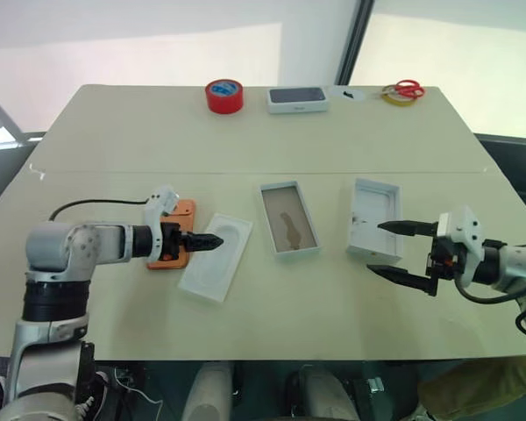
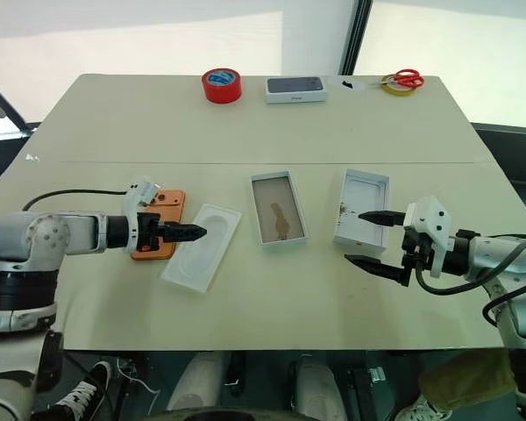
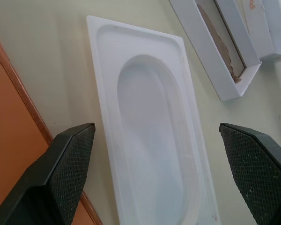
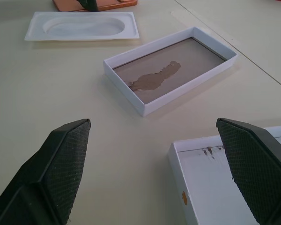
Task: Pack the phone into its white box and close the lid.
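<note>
Pale beige worktop [image 1: 272, 289] runs across the scene, with bright window light behind it. At its far edge sit a red roll of tape [image 1: 223, 95], a white box with a dark phone picture on top [image 1: 297, 99], and red-handled scissors [image 1: 407, 89] beside a yellow ring.

Nearer the robot, four things lie in a rough row. The orange phone [image 1: 175, 253] lies flat at the robot's left, partly covered by the left end effector [image 1: 209, 240], whose two black fingers stand apart and reach over the near edge of a flat white insert [image 1: 216, 256] with a rounded recess. The insert lies just beside the phone.

In the middle is the white box [image 1: 290, 218], a shallow open tray with a tan-grey floor and a darker patch on it. To its right, apart from it, the lid [image 1: 373, 217] lies open side up, white inside with a few small dark marks.

The right end effector [image 1: 394, 249] hangs at the lid's near end, its fingers spread wide and holding nothing.
</note>
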